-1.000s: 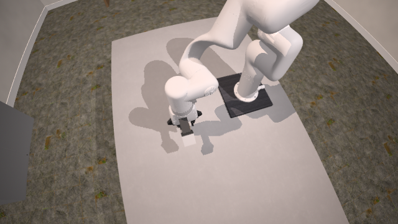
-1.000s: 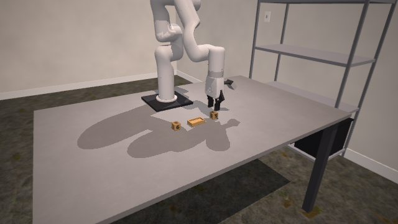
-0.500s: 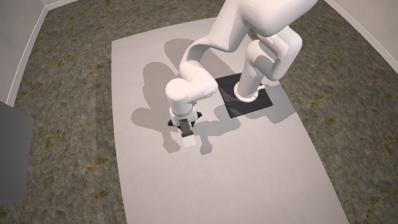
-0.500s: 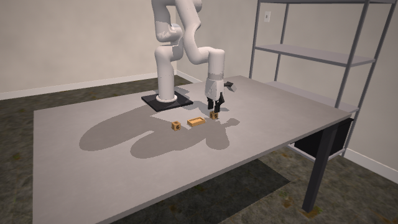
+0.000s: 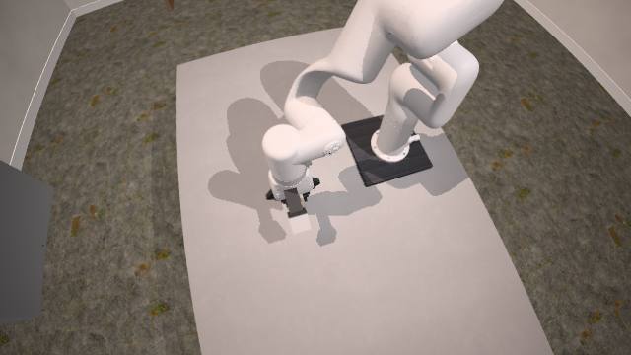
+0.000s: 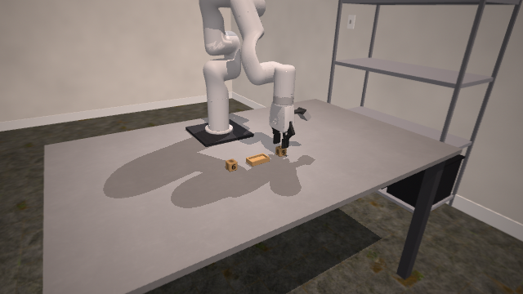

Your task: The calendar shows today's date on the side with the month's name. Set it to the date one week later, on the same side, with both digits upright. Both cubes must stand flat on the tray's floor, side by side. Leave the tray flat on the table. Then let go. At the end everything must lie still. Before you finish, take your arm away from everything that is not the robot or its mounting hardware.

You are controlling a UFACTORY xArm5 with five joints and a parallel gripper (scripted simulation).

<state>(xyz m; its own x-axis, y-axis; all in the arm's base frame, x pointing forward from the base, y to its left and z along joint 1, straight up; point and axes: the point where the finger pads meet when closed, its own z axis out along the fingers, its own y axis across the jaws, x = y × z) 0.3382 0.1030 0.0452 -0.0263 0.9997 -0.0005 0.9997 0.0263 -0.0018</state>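
Note:
In the exterior view, a small wooden tray (image 6: pixel 257 159) lies flat on the grey table, with no cubes in it. One wooden cube (image 6: pixel 231 165) stands on the table to the tray's left and shows a 6 on its near face. The other cube (image 6: pixel 280 151) stands on the table just right of the tray; its digit is too small to read. My gripper (image 6: pixel 283 144) points straight down, right over this second cube, with its fingers partly open and their tips at about the cube's top. In the top view the pale square by the gripper (image 5: pixel 296 211) is part of its mounted hardware; the arm hides the tray.
The arm's black base plate (image 6: pixel 219 134) sits behind the tray. A metal shelf rack (image 6: pixel 413 73) stands to the right of the table. A small dark piece of hardware is mounted on the wrist behind the gripper.

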